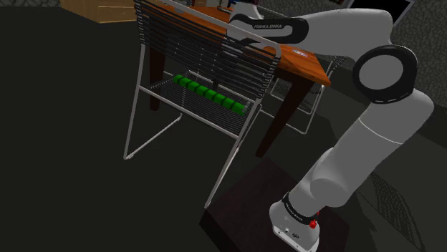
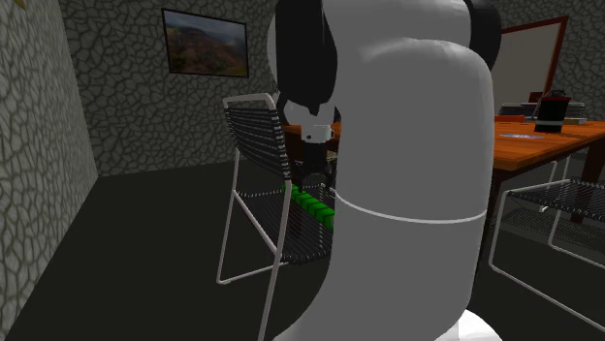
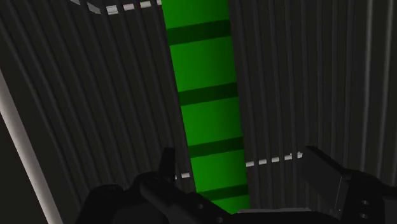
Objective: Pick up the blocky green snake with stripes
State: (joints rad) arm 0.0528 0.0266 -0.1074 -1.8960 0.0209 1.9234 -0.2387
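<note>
Black gripper (image 3: 240, 159) spread open over the wire chair seat (image 1: 186, 99); blocky striped green snake (image 3: 203, 95) lying along that seat, straddled off-centre. Likely to nudge it sideways or snag seat wires on closing.

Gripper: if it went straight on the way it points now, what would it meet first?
Most likely the green striped snake, lying on the chair seat straight ahead of the open gripper; how far off is unclear.
</note>
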